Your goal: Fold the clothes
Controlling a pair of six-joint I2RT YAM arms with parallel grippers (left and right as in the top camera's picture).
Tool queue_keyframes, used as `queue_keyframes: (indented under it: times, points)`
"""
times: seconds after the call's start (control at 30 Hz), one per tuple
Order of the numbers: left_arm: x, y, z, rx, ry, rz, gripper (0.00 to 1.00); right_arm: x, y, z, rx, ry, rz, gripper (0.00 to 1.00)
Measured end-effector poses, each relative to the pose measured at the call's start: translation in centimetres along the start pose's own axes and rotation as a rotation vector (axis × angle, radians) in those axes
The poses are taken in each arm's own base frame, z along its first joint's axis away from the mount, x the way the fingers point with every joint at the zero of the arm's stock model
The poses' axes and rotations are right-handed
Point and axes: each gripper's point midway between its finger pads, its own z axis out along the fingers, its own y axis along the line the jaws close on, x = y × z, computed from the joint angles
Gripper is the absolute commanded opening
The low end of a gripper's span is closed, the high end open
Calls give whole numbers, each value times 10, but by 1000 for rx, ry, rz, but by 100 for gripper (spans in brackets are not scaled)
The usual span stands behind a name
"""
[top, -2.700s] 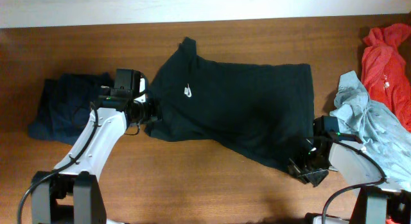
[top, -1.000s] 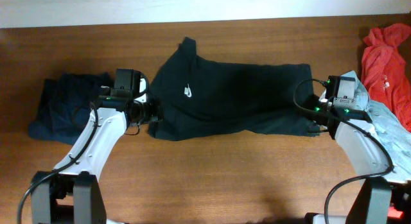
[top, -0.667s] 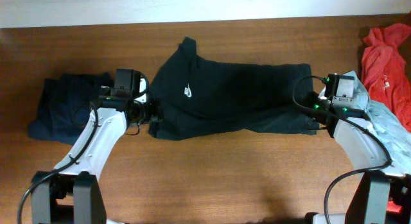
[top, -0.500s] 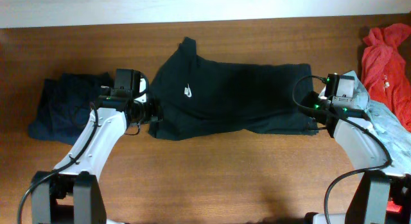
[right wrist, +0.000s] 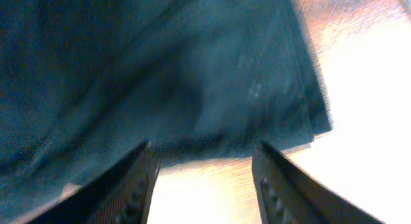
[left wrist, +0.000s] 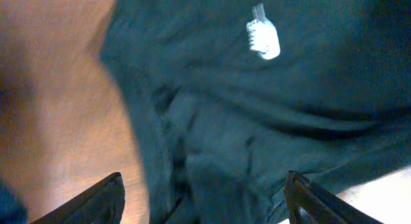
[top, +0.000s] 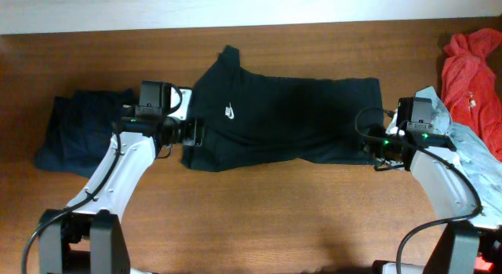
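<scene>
On the desk [top: 259, 219], your left fingers [left wrist: 103, 198] and right fingers [right wrist: 138, 179] gaped empty beside the black shirt [top: 290, 117], whose loose fold could have slipped open.

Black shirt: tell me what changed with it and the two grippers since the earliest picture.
The right gripper carried the near-right corner of the black shirt back over it, folding it into a narrower band, then let go and sits open at its right edge. The left gripper stayed open at the left edge. The navy garment, red garment and light-blue garment stayed put.
</scene>
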Motion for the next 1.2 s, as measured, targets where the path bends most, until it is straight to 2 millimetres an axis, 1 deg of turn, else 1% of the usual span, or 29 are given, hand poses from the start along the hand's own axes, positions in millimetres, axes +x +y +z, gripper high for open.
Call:
queue_keyframes:
  times: [0.1, 0.2, 0.3, 0.4, 0.53, 0.57, 0.63, 0.73, 0.87, 1.0, 1.1, 1.2]
  points:
    - [-6, -17, 3, 44, -25, 145, 64, 14, 1, -2, -13, 60, 4, 52]
    - [2, -36, 15, 90, 2, 295, 62, 24, 1, -2, -18, 104, 1, 52]
    - [16, -58, 31, 133, 48, 454, 62, 29, 0, -3, -19, 125, -4, 52]
    - [26, -77, 38, 137, 71, 584, 62, 32, 0, -3, -22, 136, -5, 52]
    - [31, -92, 42, 84, 87, 721, 62, 33, 1, -3, -23, 139, -4, 52]
    - [32, -94, 43, 71, 91, 743, 60, 33, 1, -3, -23, 140, -4, 52]
    - [36, -97, 46, 52, 104, 779, 51, 33, 1, -3, -23, 140, -5, 52]
    - [42, -90, 56, 18, 142, 800, 43, 35, 0, -4, -20, 148, -2, 51]
    - [51, -78, 71, -25, 193, 805, 42, 37, -1, -4, -17, 157, -1, 52]
    - [49, -75, 74, -46, 187, 806, 41, 37, -1, -4, -16, 158, -1, 52]
    - [52, -73, 73, -50, 201, 806, 32, 38, -1, -4, -16, 160, -1, 52]
    - [52, -72, 73, -53, 204, 806, 11, 38, -1, -4, -15, 161, -1, 52]
